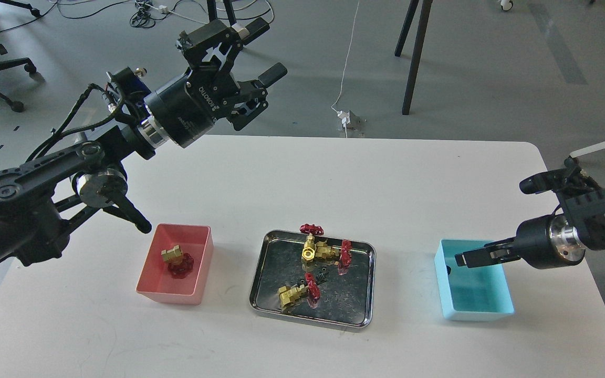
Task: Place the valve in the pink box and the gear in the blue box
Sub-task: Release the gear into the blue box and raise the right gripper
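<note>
Now my right gripper [462, 259] is opening over the blue box [478, 310]; whether a gear sits between its fingertips, I cannot tell.

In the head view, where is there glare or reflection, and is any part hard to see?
Head view: the steel tray is shiny and mirrors the valves lying in it, so the tiny black gear is hard to make out; soft shadows fall beside the pink box and blue box; the right pincer is dark, its fingers indistinct; the left pincer is sharp and spread.
</note>
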`<state>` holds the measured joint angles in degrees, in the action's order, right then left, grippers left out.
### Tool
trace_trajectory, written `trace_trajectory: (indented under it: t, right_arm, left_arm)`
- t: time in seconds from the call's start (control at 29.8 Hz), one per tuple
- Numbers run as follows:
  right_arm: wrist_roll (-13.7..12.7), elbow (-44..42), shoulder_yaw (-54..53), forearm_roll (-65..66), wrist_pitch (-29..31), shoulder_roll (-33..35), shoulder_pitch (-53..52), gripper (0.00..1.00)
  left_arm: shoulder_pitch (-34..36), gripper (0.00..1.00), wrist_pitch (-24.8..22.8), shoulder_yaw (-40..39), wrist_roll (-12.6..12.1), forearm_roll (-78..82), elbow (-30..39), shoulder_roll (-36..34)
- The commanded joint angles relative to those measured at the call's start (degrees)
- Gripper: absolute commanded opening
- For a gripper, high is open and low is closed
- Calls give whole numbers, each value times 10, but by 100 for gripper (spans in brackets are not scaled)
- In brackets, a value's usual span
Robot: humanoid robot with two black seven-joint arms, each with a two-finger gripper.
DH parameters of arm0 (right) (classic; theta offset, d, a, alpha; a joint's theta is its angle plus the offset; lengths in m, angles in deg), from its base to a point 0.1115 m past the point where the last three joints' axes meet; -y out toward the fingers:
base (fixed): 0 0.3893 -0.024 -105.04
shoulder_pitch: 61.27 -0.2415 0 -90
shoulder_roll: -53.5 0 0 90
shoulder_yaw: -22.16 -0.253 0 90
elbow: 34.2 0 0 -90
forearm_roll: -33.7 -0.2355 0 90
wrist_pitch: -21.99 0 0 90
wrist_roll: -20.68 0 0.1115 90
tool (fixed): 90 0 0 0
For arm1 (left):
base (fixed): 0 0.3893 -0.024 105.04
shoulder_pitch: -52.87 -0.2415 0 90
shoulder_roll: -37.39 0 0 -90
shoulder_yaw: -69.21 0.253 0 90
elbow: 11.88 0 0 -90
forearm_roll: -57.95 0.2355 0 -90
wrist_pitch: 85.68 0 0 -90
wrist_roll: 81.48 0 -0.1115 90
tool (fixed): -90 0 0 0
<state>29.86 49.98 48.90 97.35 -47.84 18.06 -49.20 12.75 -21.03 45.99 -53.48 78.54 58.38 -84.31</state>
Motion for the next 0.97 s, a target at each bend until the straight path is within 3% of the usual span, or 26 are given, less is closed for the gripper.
trace_trajectory:
  t: [0.0,0.1,0.17,0.23,0.34,0.47,0.57,0.77,0.94]
  right_arm:
    - [1,-5,-112,-137,-25,20,12,100]
    - [4,-23,-206,-362,-43,20,21,100]
    - [26,-36,-250,-512,-44,19,25,100]
    - [98,-38,-291,-680,-47,9,38,100]
    - [188,-38,-321,-789,-45,-23,57,100]
    - [188,-80,-339,-800,-20,-66,88,100]
    - [188,-144,-370,-815,78,-103,131,100]
    - [188,-258,-414,-837,78,-162,201,100]
    - [188,-271,-422,-836,78,-186,220,100]
  left_arm:
    - [0,75,4,-6,0,-10,-14,5]
    - [0,75,-1,-32,0,-24,-39,9]
    - [0,75,-7,-42,0,-39,-50,9]
    - [-1,75,-26,-50,0,-75,-54,9]
    - [-10,75,-26,-54,0,-138,-73,7]
    - [-15,79,-26,-59,0,-195,-112,9]
    - [-23,82,-26,-60,0,-212,-143,13]
    - [-33,86,-26,-60,0,-209,-233,61]
    - [-32,89,-26,-54,0,-207,-284,98]
